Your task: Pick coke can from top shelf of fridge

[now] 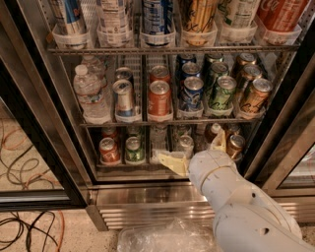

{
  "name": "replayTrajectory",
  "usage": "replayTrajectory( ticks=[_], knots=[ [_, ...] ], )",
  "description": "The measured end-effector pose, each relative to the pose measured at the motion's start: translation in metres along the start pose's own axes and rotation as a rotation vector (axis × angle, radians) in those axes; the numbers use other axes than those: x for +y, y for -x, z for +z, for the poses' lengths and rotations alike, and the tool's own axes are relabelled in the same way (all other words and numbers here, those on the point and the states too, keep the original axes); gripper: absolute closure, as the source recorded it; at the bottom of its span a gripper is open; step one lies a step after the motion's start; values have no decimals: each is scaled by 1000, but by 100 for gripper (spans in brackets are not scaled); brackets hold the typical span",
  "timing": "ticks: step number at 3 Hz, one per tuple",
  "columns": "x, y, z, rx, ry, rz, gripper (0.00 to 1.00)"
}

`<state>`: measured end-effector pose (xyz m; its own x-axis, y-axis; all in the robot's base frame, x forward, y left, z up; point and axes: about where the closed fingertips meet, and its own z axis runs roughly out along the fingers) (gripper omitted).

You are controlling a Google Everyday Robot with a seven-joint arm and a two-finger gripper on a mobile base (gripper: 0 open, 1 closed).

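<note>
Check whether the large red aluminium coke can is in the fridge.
In: coke can stands in a top-shelf cup; pincer low by bottom rack.
</note>
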<state>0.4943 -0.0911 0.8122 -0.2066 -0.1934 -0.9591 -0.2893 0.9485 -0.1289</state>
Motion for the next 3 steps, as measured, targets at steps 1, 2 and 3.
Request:
replayTrajectory(
  ticks=[1, 2, 3],
  knots=[
    [0, 6, 1, -43, -20, 11, 0],
    [16, 3, 0, -115, -23, 8, 0],
    [42, -20, 0, -158, -23, -12, 0]
  ],
)
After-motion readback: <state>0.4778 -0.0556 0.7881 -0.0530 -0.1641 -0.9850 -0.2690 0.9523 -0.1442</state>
